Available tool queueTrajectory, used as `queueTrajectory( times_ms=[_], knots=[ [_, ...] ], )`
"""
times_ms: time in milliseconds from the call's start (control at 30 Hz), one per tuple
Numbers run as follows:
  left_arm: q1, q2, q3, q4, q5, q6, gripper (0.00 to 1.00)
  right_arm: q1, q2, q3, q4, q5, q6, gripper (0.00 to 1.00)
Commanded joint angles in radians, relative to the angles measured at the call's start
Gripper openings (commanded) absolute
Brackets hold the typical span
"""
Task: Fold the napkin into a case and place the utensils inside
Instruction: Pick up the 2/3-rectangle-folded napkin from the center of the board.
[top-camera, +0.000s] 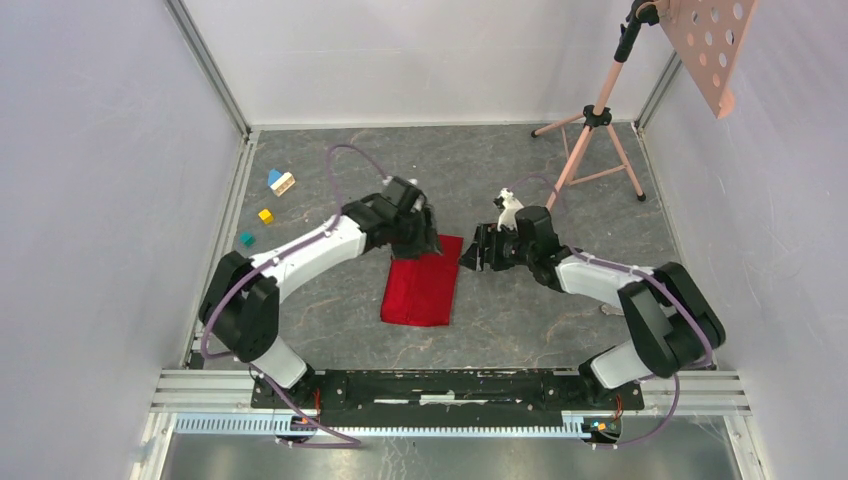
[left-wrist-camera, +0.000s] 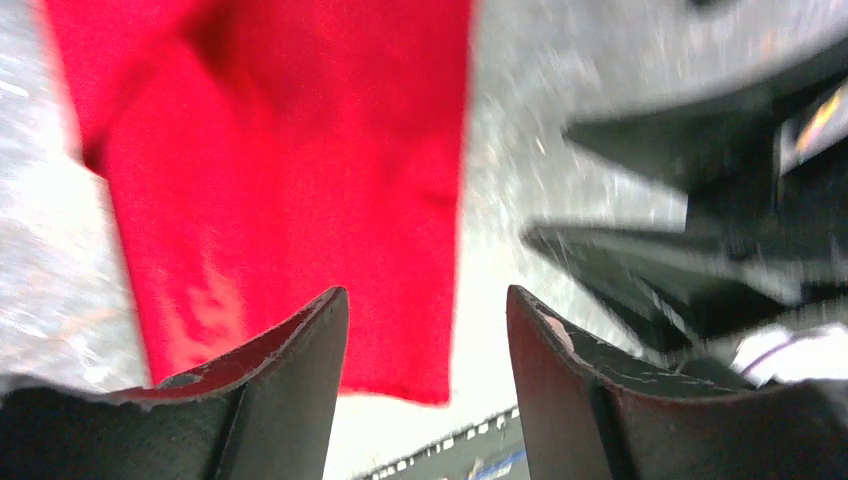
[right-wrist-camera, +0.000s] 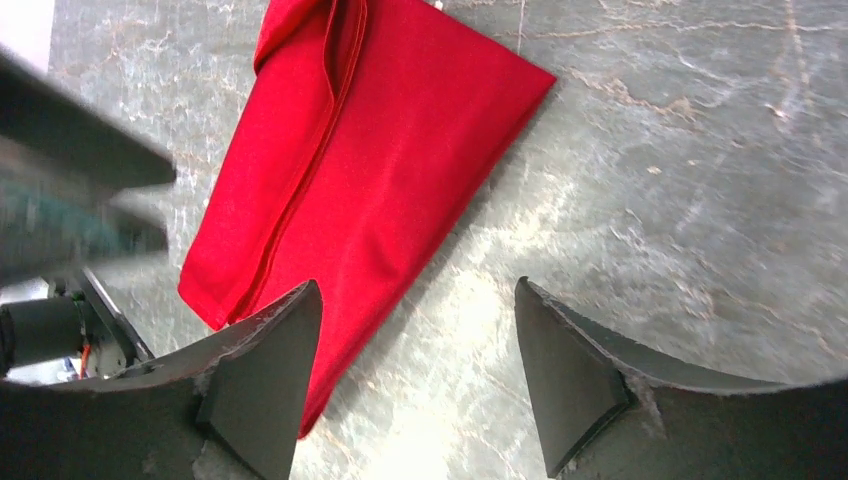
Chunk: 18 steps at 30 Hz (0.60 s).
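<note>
I find the bright red cloth napkin (top-camera: 422, 287) folded into a narrow rectangle, flat on the grey marbled desk (top-camera: 330, 330), centre. Left gripper (left-wrist-camera: 428, 300) sits over its far end, jaws wide, gripping nothing. Right gripper (right-wrist-camera: 415, 285) sits just right of it, jaws wide.

surface: grey marbled tabletop (top-camera: 500, 150) | walls: plain white panels (top-camera: 100, 150) | far right: pink tripod (top-camera: 597, 117), perforated board (top-camera: 722, 80)

Bright red napkin (top-camera: 422, 288), grey-veined table (top-camera: 520, 330)
</note>
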Motion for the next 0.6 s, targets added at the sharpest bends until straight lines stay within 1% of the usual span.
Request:
queueTrajectory(
  times_ms=[0,100,233,400,567],
  knots=[
    [-0.243,-0.024,0.071,-0.224,-0.183,0.052,0.68,-0.044,-0.119,-0.07,-0.066,-0.015,-0.112,0.79],
    [-0.384,0.027,0.117,-0.325,-0.286,0.016,0.69,-0.082,-0.168,-0.139,-0.06,-0.044,-0.117,0.79],
    [-0.505,0.112,0.19,-0.433,-0.419,-0.018,0.69,-0.11,-0.213,-0.258,0.032,-0.137,-0.062,0.79],
    [-0.564,0.225,0.265,-0.491,-0.489,-0.029,0.67,-0.109,-0.281,-0.379,0.124,-0.165,-0.012,0.79],
    [-0.568,0.316,0.308,-0.507,-0.521,-0.024,0.64,-0.109,-0.316,-0.429,0.142,-0.177,-0.002,0.8]
  ],
)
